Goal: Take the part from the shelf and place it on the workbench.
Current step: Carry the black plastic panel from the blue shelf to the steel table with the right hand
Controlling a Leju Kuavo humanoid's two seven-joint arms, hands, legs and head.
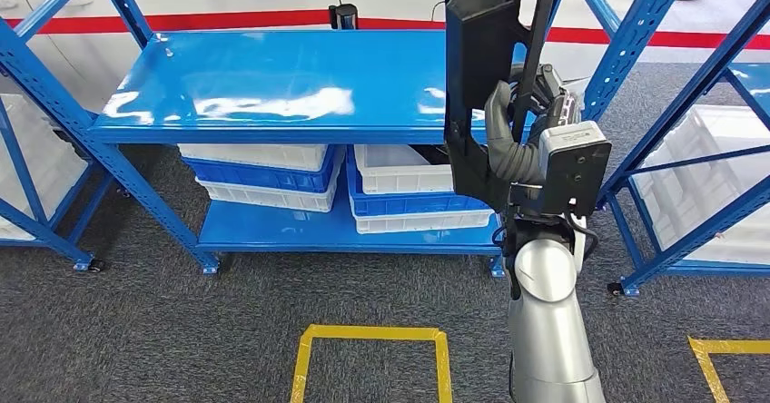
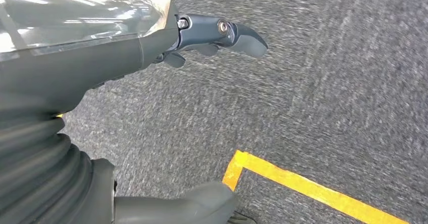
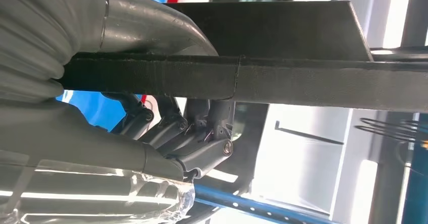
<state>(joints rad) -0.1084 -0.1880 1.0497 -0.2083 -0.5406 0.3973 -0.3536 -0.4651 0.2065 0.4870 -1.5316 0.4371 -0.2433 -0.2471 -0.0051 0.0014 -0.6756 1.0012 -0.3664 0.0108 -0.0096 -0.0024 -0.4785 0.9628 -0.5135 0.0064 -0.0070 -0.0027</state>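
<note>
One black part (image 1: 477, 76), upright, grasped by right hand (image 1: 513, 140) at 2 o'clock of head view, raised in front of blue shelf (image 1: 272, 85). Left hand (image 2: 151, 57) released, fingers apart over grey carpet (image 2: 328, 82). Six stacked bins (image 1: 263, 172), white and blue, at 12 o'clock below. Two yellow floor markings (image 1: 372, 335).

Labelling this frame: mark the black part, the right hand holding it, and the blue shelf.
black part (image 1: 472, 31), head view, on its upper panel.
right hand (image 1: 508, 140), head view, on the grey fingers wrapping the part.
blue shelf (image 1: 272, 81), head view, on its bare top board.
</note>
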